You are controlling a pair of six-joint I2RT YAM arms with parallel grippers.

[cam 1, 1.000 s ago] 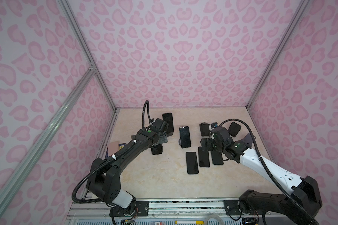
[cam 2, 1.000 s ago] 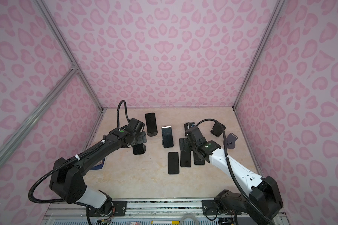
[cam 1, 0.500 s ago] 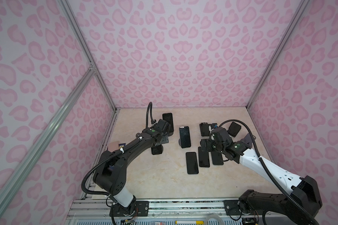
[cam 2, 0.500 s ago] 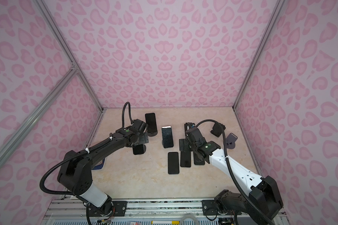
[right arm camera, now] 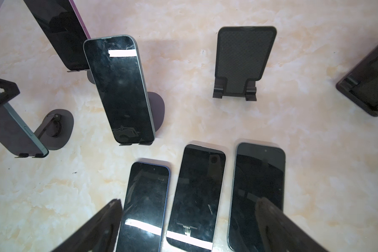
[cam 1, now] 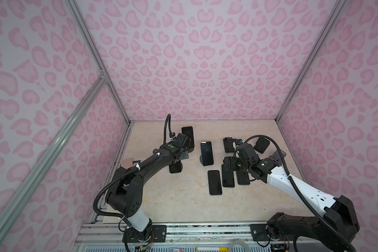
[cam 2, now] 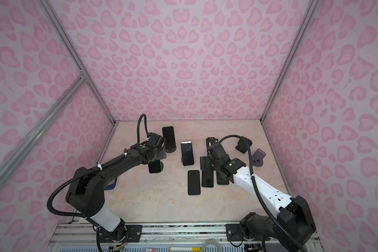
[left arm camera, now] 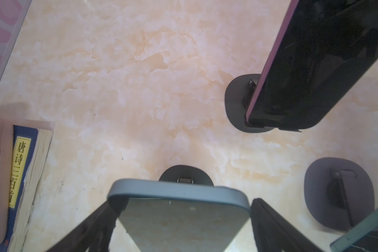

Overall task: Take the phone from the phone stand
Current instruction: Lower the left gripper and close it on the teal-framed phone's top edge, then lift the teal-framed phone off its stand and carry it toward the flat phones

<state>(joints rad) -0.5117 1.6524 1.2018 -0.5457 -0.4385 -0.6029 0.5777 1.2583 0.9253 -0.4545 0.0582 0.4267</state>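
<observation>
One marbled table is spread beneath everything and is walled in by pink spotted panels. Over its left part the left gripper is lowered onto the phone, which is leaned upright on its phone stand. The jaws are held wide on either side of the phone's top edge. One finger appears pressed against a corner and the other is set just clear, so no clamp is seen. The right gripper is held spread and empty above three flat phones laid side by side. A blue book is laid by the left wall. Close beside the target, a pink-edged phone is propped on another stand, and a third propped phone is placed between the two arms. An empty black stand is set farther back.
</observation>
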